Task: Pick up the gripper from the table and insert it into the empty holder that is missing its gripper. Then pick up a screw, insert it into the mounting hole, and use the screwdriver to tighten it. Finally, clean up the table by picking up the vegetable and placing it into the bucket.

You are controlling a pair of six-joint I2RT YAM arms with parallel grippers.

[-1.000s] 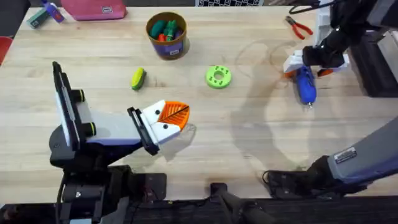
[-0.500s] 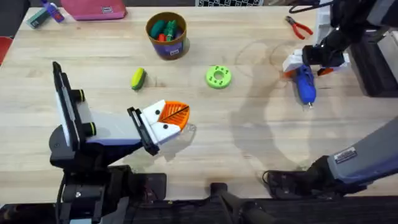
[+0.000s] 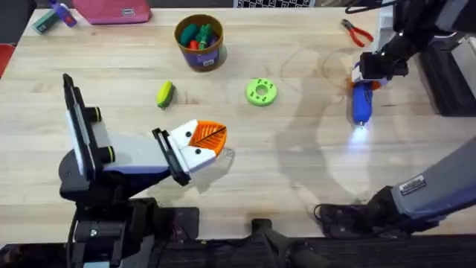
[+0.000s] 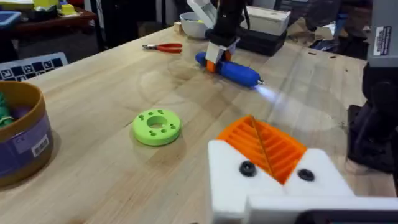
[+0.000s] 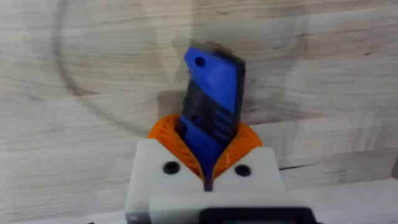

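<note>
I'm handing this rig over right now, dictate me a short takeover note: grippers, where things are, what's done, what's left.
Right gripper: shut on the screwdriver at the table's far right; its tip light glows on the wood.
Left gripper: low over the table's near centre, nothing between its pads; open or shut cannot be told.
Vegetable: lying on the table, left of the green ring.
Bucket: far centre, with toy pieces inside.
Pliers: far right.
Done: screwdriver grasped.
Left: screw tightening not confirmed; vegetable not yet in the bucket.
</note>
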